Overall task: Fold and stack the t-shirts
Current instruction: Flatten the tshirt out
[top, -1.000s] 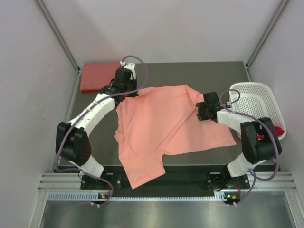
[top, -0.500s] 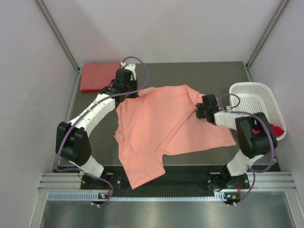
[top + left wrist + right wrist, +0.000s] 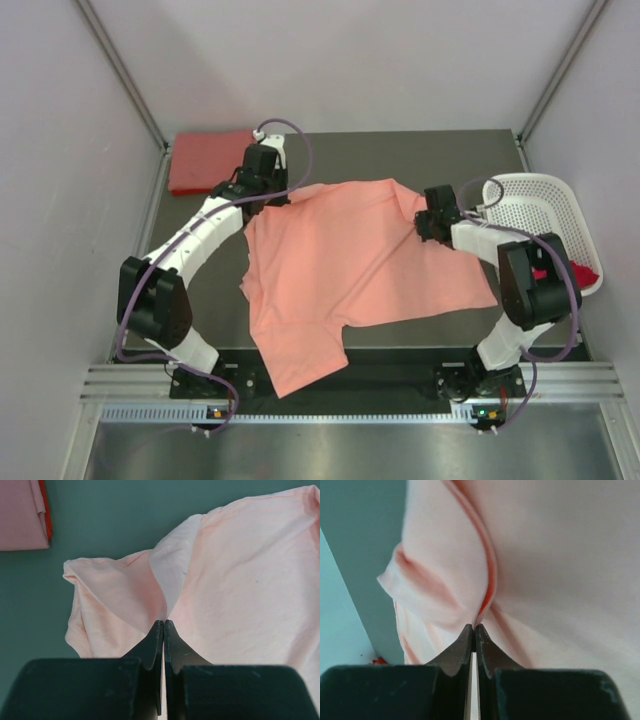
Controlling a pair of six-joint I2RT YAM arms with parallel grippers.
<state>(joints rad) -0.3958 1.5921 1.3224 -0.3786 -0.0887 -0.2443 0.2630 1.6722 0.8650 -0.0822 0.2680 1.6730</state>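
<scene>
- Nearest you, on the near side of both hands, one end of the light salmon-pink cotton t-shirt (image 3: 350,265) droops over the near edge of the bench (image 3: 420,155). The rest lies spread and rumpled between the two hands, not yet folded.
- Your right hand (image 3: 473,626) is closed tight, pinching a raised ridge of that shirt at its far right corner. Cloth bunches just ahead of the tips.
- Your left hand (image 3: 164,624) is likewise clamped tight on a fold at the shirt's far left corner, with a puckered flap just to its left.
- To the right of the right hand stands the white perforated plastic basket (image 3: 530,182). A scrap of deep red cloth (image 3: 588,272) shows at its near side. I take it for another tee to be done, though too little shows to be sure.
- Beyond the left hand and to its left, a coral-red t-shirt (image 3: 205,160) lies as a flat folded rectangle in the bench's far corner.
- By my reading, one tee is folded and the pink one is gripped with no fold made. One seemingly remains in the basket, so most of the job is left.
</scene>
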